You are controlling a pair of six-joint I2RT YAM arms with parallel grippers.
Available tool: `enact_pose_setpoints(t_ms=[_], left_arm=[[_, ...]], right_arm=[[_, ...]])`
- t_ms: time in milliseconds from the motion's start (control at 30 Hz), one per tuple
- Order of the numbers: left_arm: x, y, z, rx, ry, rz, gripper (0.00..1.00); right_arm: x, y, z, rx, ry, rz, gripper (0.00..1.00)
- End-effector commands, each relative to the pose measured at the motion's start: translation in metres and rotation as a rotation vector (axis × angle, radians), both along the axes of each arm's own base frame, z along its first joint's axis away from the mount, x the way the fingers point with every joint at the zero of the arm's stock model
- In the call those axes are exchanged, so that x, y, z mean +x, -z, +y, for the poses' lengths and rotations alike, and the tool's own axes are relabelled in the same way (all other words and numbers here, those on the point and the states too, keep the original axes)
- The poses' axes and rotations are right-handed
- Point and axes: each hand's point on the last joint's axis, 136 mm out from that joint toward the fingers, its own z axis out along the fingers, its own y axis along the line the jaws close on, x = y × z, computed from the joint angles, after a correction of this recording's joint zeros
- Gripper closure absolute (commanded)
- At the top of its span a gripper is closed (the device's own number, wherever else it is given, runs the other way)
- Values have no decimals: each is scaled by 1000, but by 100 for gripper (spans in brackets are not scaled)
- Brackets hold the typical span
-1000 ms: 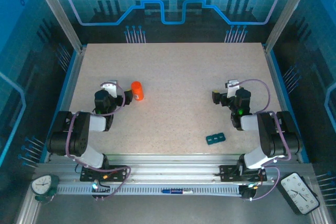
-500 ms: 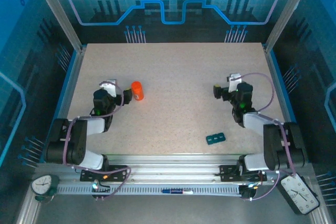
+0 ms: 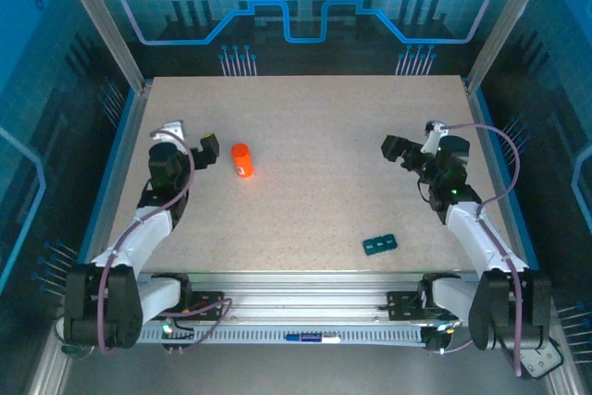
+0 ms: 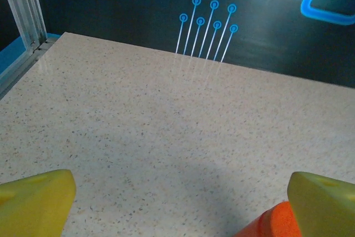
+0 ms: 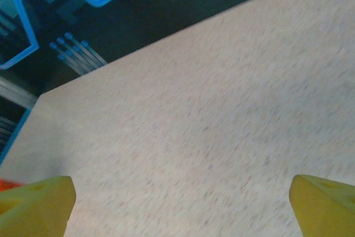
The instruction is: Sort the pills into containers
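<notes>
Pill box is sitting flat on the table, close to the near edge and right of centre, well apart from both arms. Orange bottle is standing in the left half, about midway between near and far edges.

Left gripper is hovering just beside the bottle on its left-edge side. Its yellow fingertips are standing wide apart and holding nothing, with the bottle's top peeking in by the right one. Right gripper is hanging over the right half, farther from the near edge than the box, jaws likewise spread and empty.

Judging handling: the box is looking like light, stiff moulded plastic, low-profile and probably slick on this surface, so it is likely sliding or spinning if nudged from one side. Best bet is pinching across its two long walls near the middle, coming straight down. Cannot tell whether its compartments are open or lidded. Guessing the pills are riding inside the bottle.
</notes>
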Motion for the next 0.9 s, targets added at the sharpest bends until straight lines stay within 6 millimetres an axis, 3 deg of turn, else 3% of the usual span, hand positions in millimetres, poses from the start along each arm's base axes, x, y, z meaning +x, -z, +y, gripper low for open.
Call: enact_pose_setpoints(t_ms=[0,200,500,700,867], left_arm=[[-10,-6,5,-110,-58,81,1],[-20,-26,-22,-251,24,146,1],[-32,-52,-74,-303,161,132,1],[-29,-57,-111,-260,245,162,1],[-24,-54,-129,-222,285,179,1]], right_arm=[[-30,7,27,133,-89,129,0],[-75,33,43,92,-129,304,0],[-139,71,57,-66,-165,532,2],[-174,84,60,-120,-194,638,4],[-201,93,67,-125,-223,696,5]])
